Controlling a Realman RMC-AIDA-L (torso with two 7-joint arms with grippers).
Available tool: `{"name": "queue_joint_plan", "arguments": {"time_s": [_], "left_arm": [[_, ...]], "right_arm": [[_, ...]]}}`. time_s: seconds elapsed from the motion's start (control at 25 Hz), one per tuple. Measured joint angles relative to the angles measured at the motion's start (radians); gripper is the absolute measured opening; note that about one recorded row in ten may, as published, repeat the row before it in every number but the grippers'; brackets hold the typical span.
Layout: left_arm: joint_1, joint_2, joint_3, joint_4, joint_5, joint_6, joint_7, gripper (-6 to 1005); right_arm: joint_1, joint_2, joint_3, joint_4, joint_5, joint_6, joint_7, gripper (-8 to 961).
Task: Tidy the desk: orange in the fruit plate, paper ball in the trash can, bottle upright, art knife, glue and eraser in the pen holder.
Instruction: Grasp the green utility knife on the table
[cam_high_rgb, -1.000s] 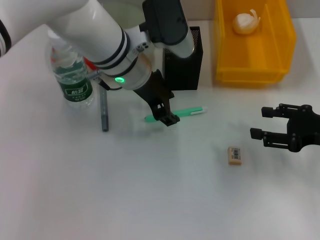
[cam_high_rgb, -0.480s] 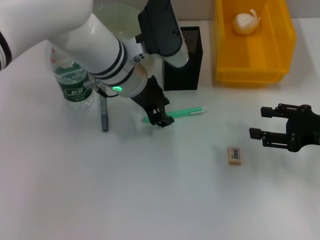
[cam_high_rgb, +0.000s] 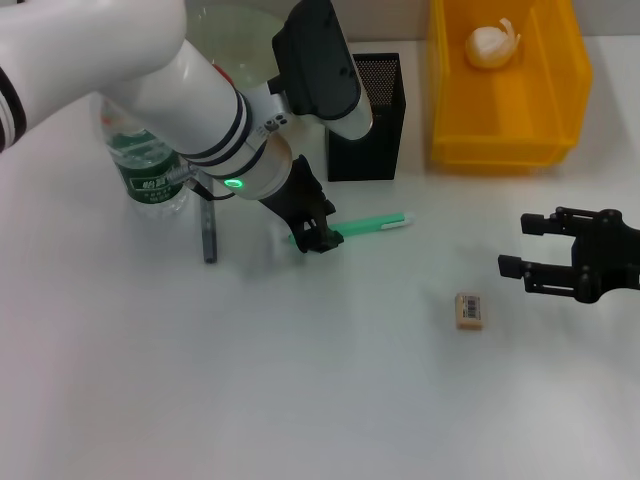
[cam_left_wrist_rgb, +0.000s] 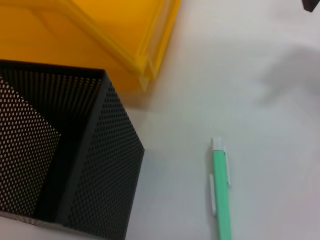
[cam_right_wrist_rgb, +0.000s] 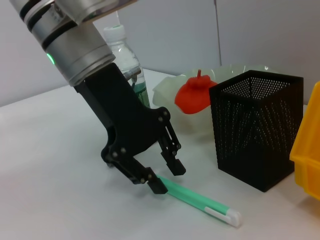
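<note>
My left gripper (cam_high_rgb: 321, 238) is down at the table, closing, its fingers (cam_right_wrist_rgb: 176, 166) astride the left end of a green pen-shaped stick (cam_high_rgb: 365, 226) with a white tip (cam_right_wrist_rgb: 227, 215). I cannot tell whether this stick is the art knife or the glue. A grey stick (cam_high_rgb: 208, 231) lies by the upright bottle (cam_high_rgb: 146, 166). The eraser (cam_high_rgb: 469, 310) lies on the table left of my open right gripper (cam_high_rgb: 515, 245). The pen holder (cam_high_rgb: 368, 112) stands just behind the green stick. The orange sits in the fruit plate (cam_right_wrist_rgb: 165, 91). In the trash can (cam_high_rgb: 505, 140) lies the paper ball (cam_high_rgb: 492, 45).
The pen holder (cam_left_wrist_rgb: 75, 165) and trash can (cam_left_wrist_rgb: 145, 45) stand close together, with the green stick (cam_left_wrist_rgb: 220, 195) on the white table in front of them. The bottle (cam_right_wrist_rgb: 125, 52) stands right behind my left arm.
My left gripper has dropped lower and shifted slightly left along the green stick toward its end. The right gripper and the other things have not moved.
</note>
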Motion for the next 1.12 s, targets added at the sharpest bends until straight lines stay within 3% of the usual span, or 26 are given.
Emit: {"name": "queue_joint_plan", "arguments": {"time_s": [0.28,0.52,0.8,1.12], "left_arm": [[0.001,0.0,0.036,-0.013,-0.001,-0.042,-0.036,336],[0.001,0.0,0.044,-0.023,-0.001,-0.051,-0.038,242],[0.0,0.0,0.045,-0.032,0.0,-0.054,-0.039,229],[0.001,0.0,0.052,-0.039,0.0,-0.058,-0.039,171]], "right_arm": [[0.0,-0.002,-0.003,0.001,-0.001,0.0,0.0,662],[0.001,-0.002,-0.001,0.001,-0.001,0.0,0.0,656],[0.002,-0.004,-0.003,0.001,0.0,0.0,0.0,589],[0.003,-0.001,0.0,0.001,0.0,0.0,0.0,592]]}}
